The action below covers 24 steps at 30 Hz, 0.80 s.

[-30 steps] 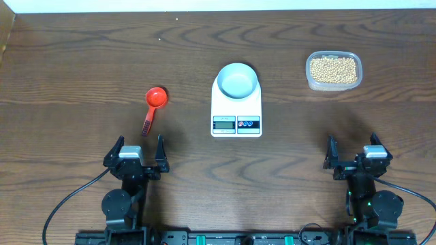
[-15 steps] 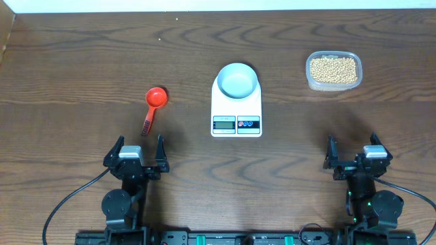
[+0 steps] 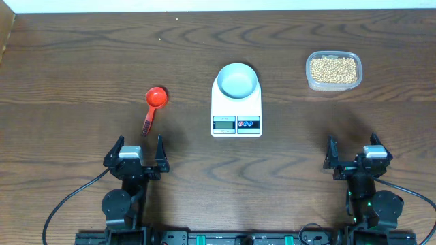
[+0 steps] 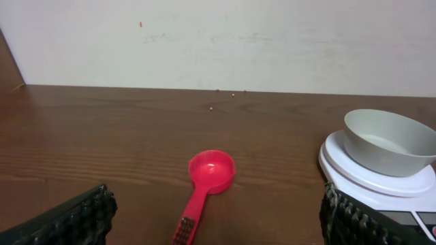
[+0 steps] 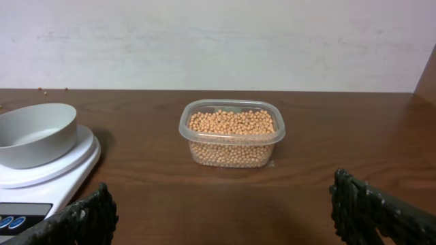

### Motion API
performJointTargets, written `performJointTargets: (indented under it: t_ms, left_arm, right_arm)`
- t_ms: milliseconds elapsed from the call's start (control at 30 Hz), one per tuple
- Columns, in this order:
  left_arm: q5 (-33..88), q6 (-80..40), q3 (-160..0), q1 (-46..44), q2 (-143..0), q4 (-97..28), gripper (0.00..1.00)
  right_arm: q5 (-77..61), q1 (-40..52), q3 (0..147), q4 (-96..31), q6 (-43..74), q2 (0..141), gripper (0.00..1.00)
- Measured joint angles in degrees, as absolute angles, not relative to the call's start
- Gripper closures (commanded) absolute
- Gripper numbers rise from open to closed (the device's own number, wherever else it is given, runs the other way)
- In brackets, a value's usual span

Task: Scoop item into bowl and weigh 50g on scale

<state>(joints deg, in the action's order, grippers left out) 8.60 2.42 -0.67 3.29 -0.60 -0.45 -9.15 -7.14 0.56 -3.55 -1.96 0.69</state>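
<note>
The white scale [image 3: 236, 109] sits mid-table with the empty pale blue bowl [image 3: 238, 80] on it; both also show in the left wrist view, scale [image 4: 381, 187] and bowl [image 4: 387, 141], and in the right wrist view, scale [image 5: 41, 178] and bowl [image 5: 35, 133]. A clear tub of tan beans [image 3: 333, 70] stands at the back right, also in the right wrist view [image 5: 231, 133]. A red scoop [image 3: 153, 105] lies left of the scale, straight ahead of my left gripper [image 4: 218, 221]. My left gripper [image 3: 134, 150] and right gripper [image 3: 353, 151] are open and empty near the front edge.
A few loose beans [image 4: 225, 99] lie near the table's far edge by the white wall. The left table edge [image 3: 7, 41] shows at the far left.
</note>
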Motion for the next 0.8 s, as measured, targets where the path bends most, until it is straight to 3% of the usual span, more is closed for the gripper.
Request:
performJointTargets:
  t_ms: [800]
  left_arm:
    - [8.62, 1.13, -0.67, 3.29, -0.6, -0.21, 0.02]
  right_arm:
    - [-9.17, -7.14, 0.56, -3.55, -1.96, 0.69, 0.01]
